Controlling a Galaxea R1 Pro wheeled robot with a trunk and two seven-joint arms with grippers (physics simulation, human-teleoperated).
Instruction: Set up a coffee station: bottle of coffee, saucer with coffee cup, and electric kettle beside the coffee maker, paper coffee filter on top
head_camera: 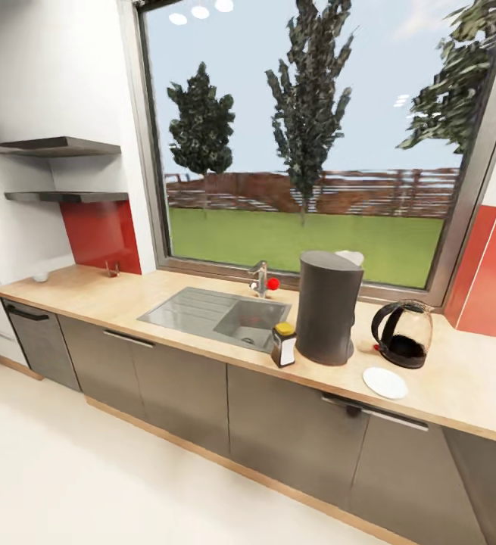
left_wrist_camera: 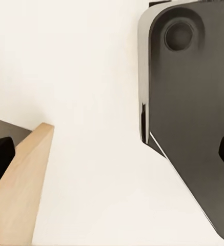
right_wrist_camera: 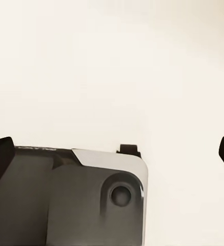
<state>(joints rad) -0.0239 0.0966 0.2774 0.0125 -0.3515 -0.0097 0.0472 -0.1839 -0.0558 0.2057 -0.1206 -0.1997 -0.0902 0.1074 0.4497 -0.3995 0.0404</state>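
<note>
The tall dark grey coffee maker point(head_camera: 329, 306) stands on the kitchen countertop point(head_camera: 88, 297), right of the sink. A white paper coffee filter point(head_camera: 351, 257) peeks out on its top. The bottle of coffee point(head_camera: 283, 344) stands against its front left. To its right sit the electric kettle point(head_camera: 404, 333) and, nearer the counter edge, the bare saucer point(head_camera: 385, 382). A small white cup-like thing point(head_camera: 41, 277) rests at the counter's far left end. The lower kitchen shelf point(head_camera: 66, 197) looks bare. My left gripper point(left_wrist_camera: 112, 156) and right gripper point(right_wrist_camera: 112, 154) hang open over pale floor, holding nothing.
A steel sink point(head_camera: 217, 314) with a red-knobbed tap point(head_camera: 261, 278) lies left of the coffee maker. A higher matching shelf point(head_camera: 51, 145) hangs above the lower one. My dark grey base point(left_wrist_camera: 194, 102) point(right_wrist_camera: 91, 205) shows under both grippers. A wood-look plinth point(left_wrist_camera: 19, 189) runs beside the left gripper.
</note>
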